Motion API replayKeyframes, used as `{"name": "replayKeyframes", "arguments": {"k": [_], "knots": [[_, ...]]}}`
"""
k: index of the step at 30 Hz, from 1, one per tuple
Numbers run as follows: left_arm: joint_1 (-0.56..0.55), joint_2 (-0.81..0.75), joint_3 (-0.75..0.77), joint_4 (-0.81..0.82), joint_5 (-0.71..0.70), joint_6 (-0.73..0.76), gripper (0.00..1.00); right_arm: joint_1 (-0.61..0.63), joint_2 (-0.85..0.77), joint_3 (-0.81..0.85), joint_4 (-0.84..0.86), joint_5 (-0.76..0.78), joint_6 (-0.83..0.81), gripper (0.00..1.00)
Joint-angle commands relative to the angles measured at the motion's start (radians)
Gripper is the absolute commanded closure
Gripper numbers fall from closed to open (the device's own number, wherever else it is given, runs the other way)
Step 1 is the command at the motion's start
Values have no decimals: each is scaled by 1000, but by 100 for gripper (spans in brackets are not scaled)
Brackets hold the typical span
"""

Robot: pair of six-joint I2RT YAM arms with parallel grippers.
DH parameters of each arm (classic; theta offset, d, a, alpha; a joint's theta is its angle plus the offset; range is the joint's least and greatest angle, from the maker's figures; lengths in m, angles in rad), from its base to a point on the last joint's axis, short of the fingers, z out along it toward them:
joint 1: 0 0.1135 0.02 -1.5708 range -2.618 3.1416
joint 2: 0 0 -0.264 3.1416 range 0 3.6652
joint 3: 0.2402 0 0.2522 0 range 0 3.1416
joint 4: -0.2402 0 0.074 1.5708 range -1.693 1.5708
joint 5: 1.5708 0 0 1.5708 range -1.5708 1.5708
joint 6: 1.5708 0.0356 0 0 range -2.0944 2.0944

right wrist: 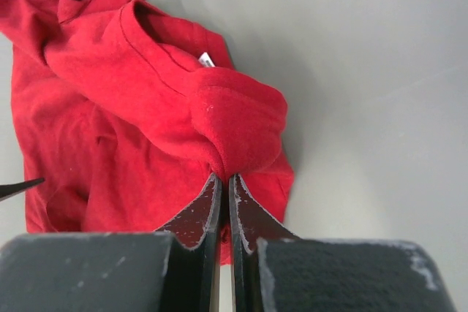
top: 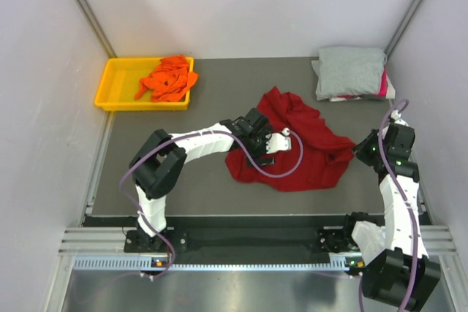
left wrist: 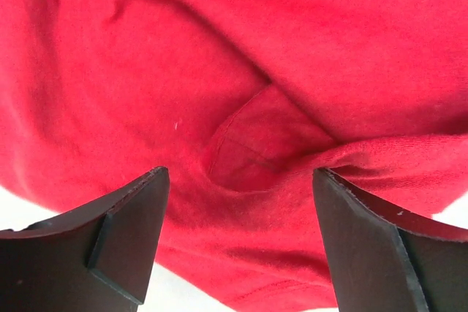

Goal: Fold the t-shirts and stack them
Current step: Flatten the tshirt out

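The dark red t-shirt (top: 307,144) lies crumpled in the middle of the grey mat. My left gripper (top: 272,142) hovers over its left part, jaws wide open with red cloth (left wrist: 248,107) filling the view between the fingers (left wrist: 124,231). My right gripper (top: 363,150) is at the shirt's right edge, shut on a bunched fold of the red shirt (right wrist: 234,126) near the collar. The bright orange t-shirt (top: 168,78) lies in the yellow tray. The light grey t-shirt (top: 351,71) sits folded at the back right on the pink t-shirt (top: 382,84), of which only an edge shows.
The yellow plastic tray (top: 117,85) stands at the back left. White walls close in on both sides and the back. A metal rail (top: 241,242) runs along the near edge by the arm bases.
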Motion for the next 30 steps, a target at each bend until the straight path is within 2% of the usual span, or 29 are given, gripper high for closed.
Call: {"name": "replayKeyframes", "arguments": {"k": [1, 3, 4, 5, 6, 10, 11, 15, 16, 18, 23, 26, 30], "knots": [[-10, -17, 13, 23, 114, 113, 17, -19, 10, -9, 61, -43, -17, 100], [-18, -15, 13, 23, 138, 114, 35, -21, 7, -12, 62, -50, -18, 100], [-22, -12, 10, 24, 143, 107, 51, -24, 3, -13, 62, -51, -17, 100], [-22, -6, 9, 9, 144, 106, 84, -26, 0, -12, 62, -53, -17, 100], [-22, -3, 9, 0, 133, 94, 100, -26, 0, -10, 62, -60, -18, 100], [22, -58, -4, -51, -11, 29, 100, -26, -16, 16, 59, -112, -13, 100], [45, -119, -4, -59, -43, 11, 100, -26, -21, 39, 56, -128, -6, 100], [208, -310, 64, -187, -72, -72, 100, -26, -55, 135, 15, -189, 8, 100], [275, -351, 105, -262, -84, -80, 100, -24, -61, 192, -2, -195, 7, 100], [349, -478, 131, -313, -158, -80, 100, -26, -84, 255, -69, -212, -13, 100], [401, -702, 231, -620, -284, -77, 100, -15, -138, 457, -229, -301, -62, 100], [406, -794, 308, -742, -394, -113, 100, 0, -187, 568, -292, -347, -47, 100], [406, -862, 377, -829, -521, -141, 100, 24, -211, 674, -329, -356, -26, 100]]}}
